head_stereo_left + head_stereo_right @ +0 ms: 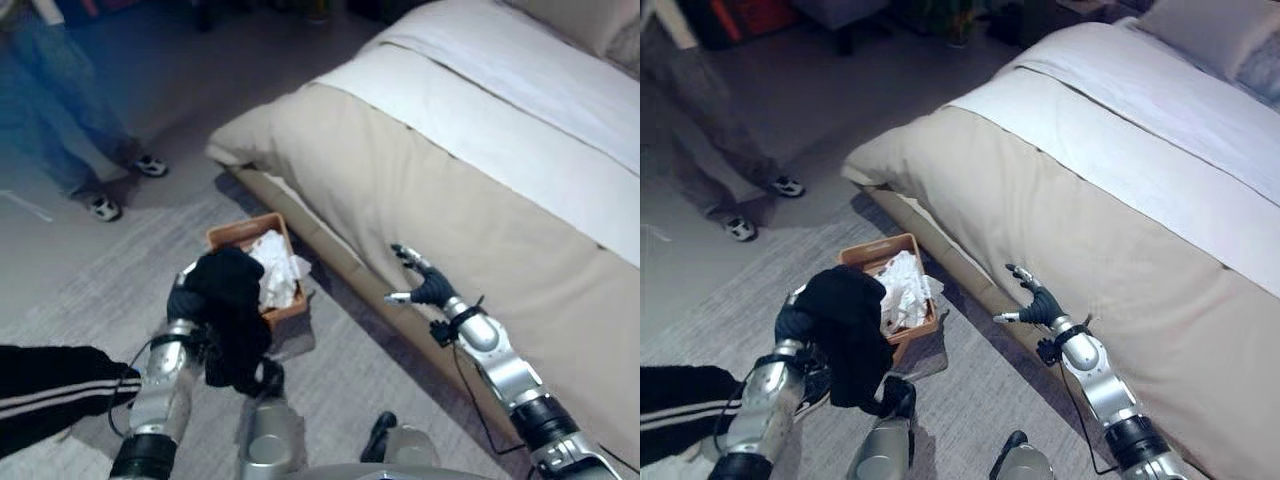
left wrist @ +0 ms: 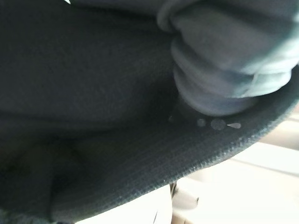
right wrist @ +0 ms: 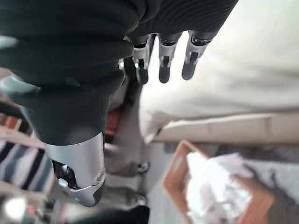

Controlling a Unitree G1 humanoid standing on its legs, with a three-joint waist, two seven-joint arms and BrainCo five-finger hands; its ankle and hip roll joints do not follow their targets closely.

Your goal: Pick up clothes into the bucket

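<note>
Left eye view: the left hand (image 1: pixel 190 300) is wrapped in a black garment (image 1: pixel 232 318), which it holds up beside the orange bucket (image 1: pixel 236 232); its fingers are buried in the cloth, so their spread cannot be told. White clothes (image 1: pixel 275 268) fill the bucket, which stands on the grey floor (image 1: pixel 340 390) near the bed (image 1: pixel 470 190). The right hand (image 1: pixel 425 283) hangs empty with fingers spread wide, beside the bed's edge. A leg in striped black trousers is by the left arm. A person (image 1: pixel 60 110) stands beyond, open floor between.

Left wrist view: dark ribbed cloth covers the hand.

Right wrist view: straight fingers (image 3: pixel 163 65) point towards the bed, with the bucket (image 3: pixel 175 175) lower in view.
</note>
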